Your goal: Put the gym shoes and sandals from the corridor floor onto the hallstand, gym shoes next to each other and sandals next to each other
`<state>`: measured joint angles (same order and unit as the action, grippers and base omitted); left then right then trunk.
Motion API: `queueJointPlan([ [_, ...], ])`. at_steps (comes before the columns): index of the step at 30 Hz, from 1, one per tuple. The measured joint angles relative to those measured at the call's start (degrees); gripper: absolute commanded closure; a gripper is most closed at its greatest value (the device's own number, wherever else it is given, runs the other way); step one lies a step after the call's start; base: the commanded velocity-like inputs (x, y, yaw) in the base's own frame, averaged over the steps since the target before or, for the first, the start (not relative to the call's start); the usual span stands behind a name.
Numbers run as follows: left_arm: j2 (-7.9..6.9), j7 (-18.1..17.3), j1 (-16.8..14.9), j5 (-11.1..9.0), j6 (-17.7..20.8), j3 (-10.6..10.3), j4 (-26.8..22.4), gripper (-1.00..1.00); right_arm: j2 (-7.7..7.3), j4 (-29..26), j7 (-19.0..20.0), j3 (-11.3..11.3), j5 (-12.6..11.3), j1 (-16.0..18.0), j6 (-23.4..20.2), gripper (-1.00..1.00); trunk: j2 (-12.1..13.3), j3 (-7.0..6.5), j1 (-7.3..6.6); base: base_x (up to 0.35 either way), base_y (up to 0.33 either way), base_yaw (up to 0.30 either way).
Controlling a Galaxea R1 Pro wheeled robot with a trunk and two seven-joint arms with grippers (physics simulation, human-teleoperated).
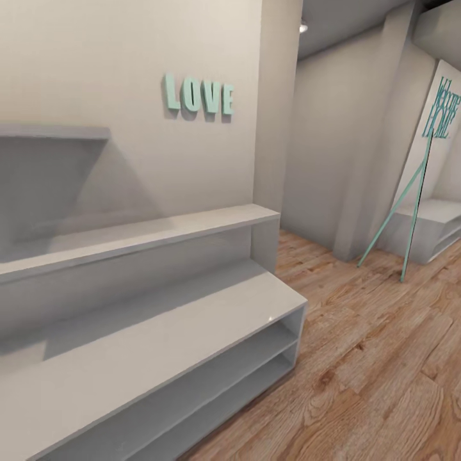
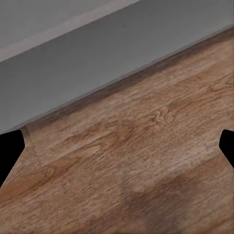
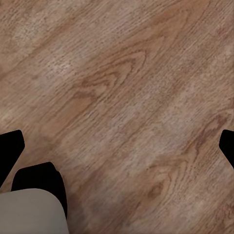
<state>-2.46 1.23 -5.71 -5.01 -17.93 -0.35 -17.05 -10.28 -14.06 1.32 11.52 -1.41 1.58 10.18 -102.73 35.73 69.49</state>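
Left gripper [image 2: 117,146]: we see two dark fingertips at the far edges of its wrist view, spread wide with nothing between them, hanging over the corridor floor [image 2: 146,161] just beside a grey base edge that is probably the hallstand's foot. Right gripper [image 3: 117,146]: likewise spread and empty, dark tips at the edges of its view, bare planks beneath, with a pale rounded part and a dark piece of the robot's own body in one corner. Hallstand [image 1: 160,346]: in the head view, a low light-grey unit along the left wall, flat top bare, two long open compartments below, both vacant as far as we can see. Above it, a wall shelf [image 1: 147,234] and a second, higher one [image 1: 54,132]; these are not the rack. Wall letters "LOVE" [image 1: 198,96]; a teal-legged sign stand [image 1: 413,192] further down the corridor. Gym shoes and sandals: none located here, so we judge the task barely begun or between fetches. Recommended handling: turn the head and base to sweep the floor for the shoes, keep both arms tucked clear of the rack's corner, and reserve adjoining spots on the top for each pair.
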Motion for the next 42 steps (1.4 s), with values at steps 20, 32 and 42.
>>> queueJointPlan([
  [20, -0.25, -0.08, 0.00, 0.07, 0.00, 0.04, 0.00, -1.00, 0.00, 0.00, 0.00, 0.00, 0.00, 0.00, 0.01, -1.00, 0.00, 0.00, 0.00, 0.000, 0.000, 0.000],
  [32, -0.54, -0.09, 0.00, 0.08, -0.02, 0.08, 0.00, -1.00, 0.00, -0.02, 0.00, 0.00, 0.00, 0.00, 0.01, -1.00, 0.00, 0.00, 0.00, -0.043, 0.000, 0.000],
  [42, -0.60, -0.09, 0.00, 0.09, -0.07, 0.08, 0.00, -1.00, 0.00, -0.04, 0.00, 0.00, 0.00, 0.00, 0.01, -1.00, 0.00, 0.00, 0.00, -0.243, 0.000, 0.000],
])
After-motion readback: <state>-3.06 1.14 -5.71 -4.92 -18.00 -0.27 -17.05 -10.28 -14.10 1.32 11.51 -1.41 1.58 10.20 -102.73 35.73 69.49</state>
